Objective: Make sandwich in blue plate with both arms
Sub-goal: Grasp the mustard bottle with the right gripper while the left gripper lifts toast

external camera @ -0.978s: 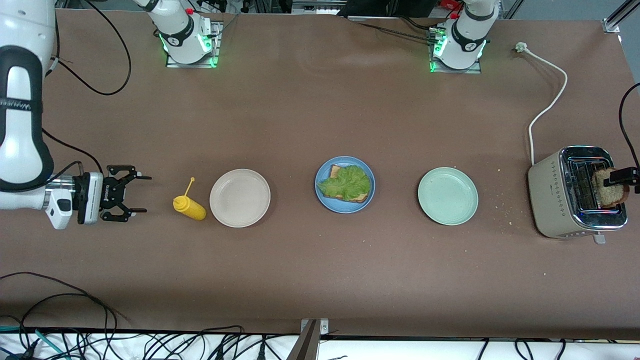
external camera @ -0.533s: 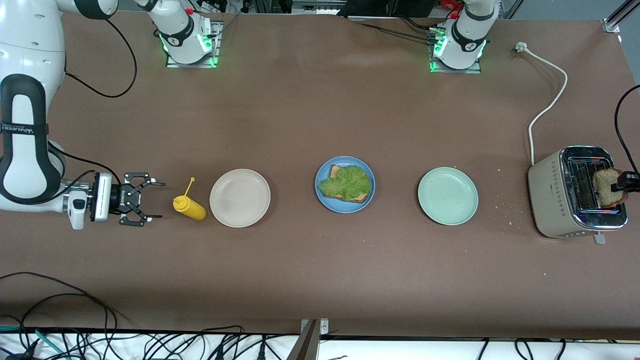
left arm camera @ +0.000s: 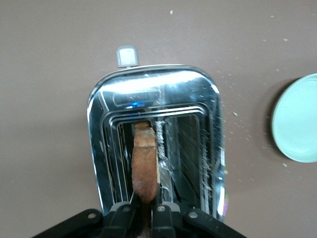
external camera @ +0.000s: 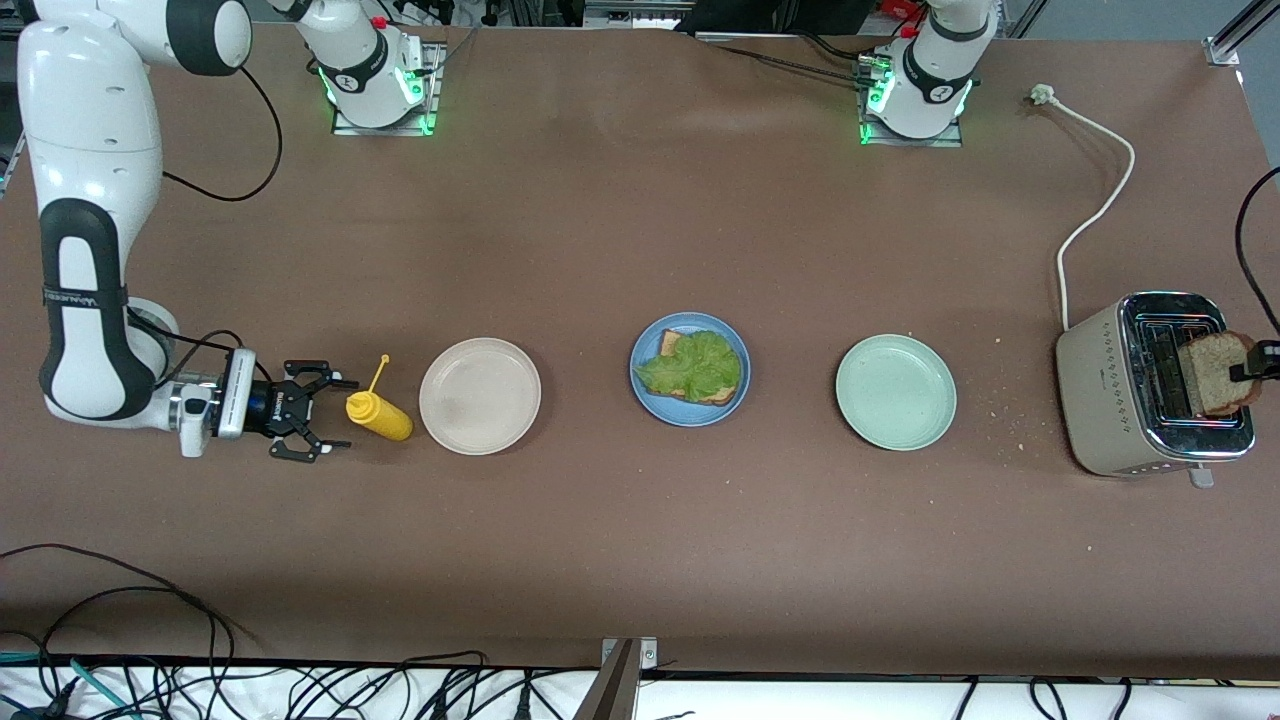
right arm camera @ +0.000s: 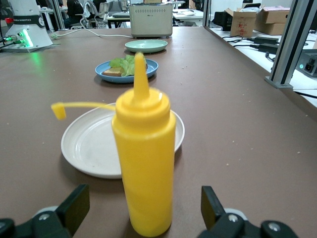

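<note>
- Left end effector (left arm camera: 144, 214) is pinching the upright bread slice (external camera: 1215, 372) over the toaster (external camera: 1150, 395), slice partly up out of the slot.
- Right end effector (external camera: 322, 420) is spread wide, low over the desk (external camera: 640, 550), open fingers just short of the yellow mustard bottle (external camera: 380, 415), not touching it.
- Blue plate (external camera: 690, 415) sits mid-desk holding bread under lettuce (external camera: 695, 365); beige plate (external camera: 480, 396) at its 9 o'clock, green plate (external camera: 896, 392) at 3 o'clock in the front view.

Even, bright overhead light falls on my brown table (external camera: 620, 230), with only soft, short shadows. Strong glare whitens the chrome top of the beige toaster (left arm camera: 153, 89). My yellow squeeze bottle (right arm camera: 143, 163) looks slightly blurred close up.
</note>
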You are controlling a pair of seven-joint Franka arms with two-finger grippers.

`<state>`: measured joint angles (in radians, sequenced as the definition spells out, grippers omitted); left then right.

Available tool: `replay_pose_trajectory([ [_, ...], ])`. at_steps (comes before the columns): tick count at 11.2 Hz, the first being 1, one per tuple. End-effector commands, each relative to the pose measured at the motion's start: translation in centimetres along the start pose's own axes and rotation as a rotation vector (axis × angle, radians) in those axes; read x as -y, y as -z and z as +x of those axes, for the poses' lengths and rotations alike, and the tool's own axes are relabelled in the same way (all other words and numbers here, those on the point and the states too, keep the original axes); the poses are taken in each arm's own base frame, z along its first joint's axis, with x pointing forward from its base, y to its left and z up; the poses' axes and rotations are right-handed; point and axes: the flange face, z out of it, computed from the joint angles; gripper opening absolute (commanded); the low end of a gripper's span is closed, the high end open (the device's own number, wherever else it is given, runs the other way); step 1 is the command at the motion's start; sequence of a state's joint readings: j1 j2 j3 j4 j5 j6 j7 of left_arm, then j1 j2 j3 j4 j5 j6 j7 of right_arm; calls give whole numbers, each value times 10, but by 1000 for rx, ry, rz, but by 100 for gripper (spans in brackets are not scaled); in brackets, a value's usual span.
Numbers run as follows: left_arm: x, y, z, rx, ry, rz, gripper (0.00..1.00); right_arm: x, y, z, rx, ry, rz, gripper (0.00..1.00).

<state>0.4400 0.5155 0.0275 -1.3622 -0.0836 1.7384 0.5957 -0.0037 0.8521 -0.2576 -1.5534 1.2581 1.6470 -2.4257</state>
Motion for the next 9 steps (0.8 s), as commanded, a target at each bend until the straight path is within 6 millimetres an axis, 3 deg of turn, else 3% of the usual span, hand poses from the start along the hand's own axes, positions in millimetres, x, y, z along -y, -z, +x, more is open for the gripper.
replay_pose_trajectory([
  [1, -43, 72, 5, 10, -24, -9, 0, 5, -17, -24, -42, 7, -9, 100],
  [2, -60, 92, 3, 7, -42, -6, 0, 5, -28, -27, -57, 0, -8, 100],
  [4, -104, 108, 9, 25, -103, -6, 0, 5, -50, -27, -83, -5, -8, 100],
  [6, -162, 105, 26, 53, -131, -21, 0, 3, -66, -22, -104, -6, -12, 100],
  [7, -187, 106, 33, 55, -118, -13, 0, 3, -68, -22, -107, -8, -15, 81],
  [9, -215, 102, 41, 68, -106, -9, 0, 2, -68, -22, -97, -5, -17, 25],
])
